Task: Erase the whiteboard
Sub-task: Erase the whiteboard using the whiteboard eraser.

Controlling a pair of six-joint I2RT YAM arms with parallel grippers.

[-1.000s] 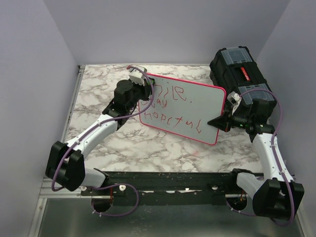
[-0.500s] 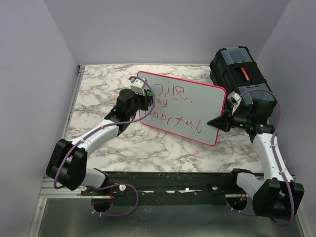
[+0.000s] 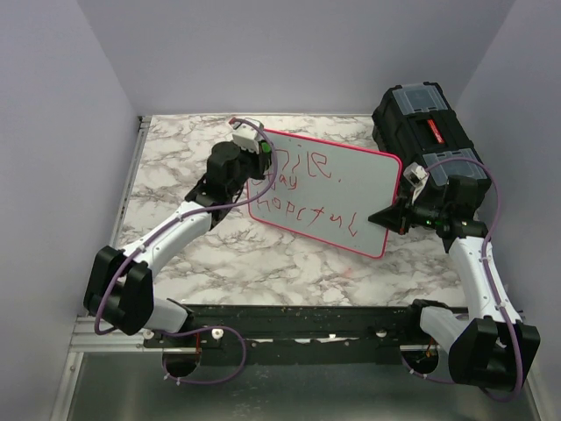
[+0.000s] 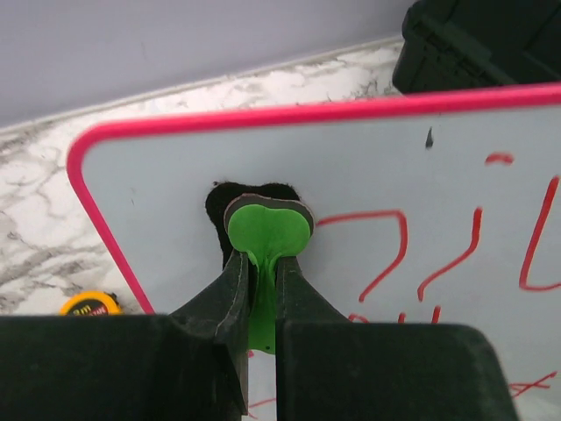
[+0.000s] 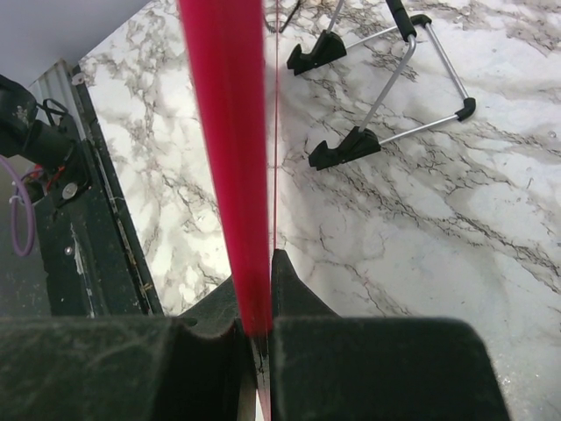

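Observation:
The whiteboard (image 3: 351,180), white with a pink-red rim and red handwriting, stands tilted above the marble table. My left gripper (image 3: 260,158) is shut on a green eraser (image 4: 267,230), whose black pad presses on the whiteboard (image 4: 412,167) near its upper left corner. Red letters lie just right of the pad. My right gripper (image 3: 392,213) is shut on the board's right edge. In the right wrist view the red rim (image 5: 223,132) runs straight down between that gripper's (image 5: 260,285) jaws.
A black toolbox (image 3: 425,132) stands at the back right, close behind the right arm. A yellow tape measure (image 4: 88,304) lies on the table left of the board. A wire stand with black feet (image 5: 386,83) rests on the marble under the board.
The left gripper dipped down the board's left side with the eraser, then came back up to the upper left corner. The board shifted slightly and returned. The right gripper has not moved.

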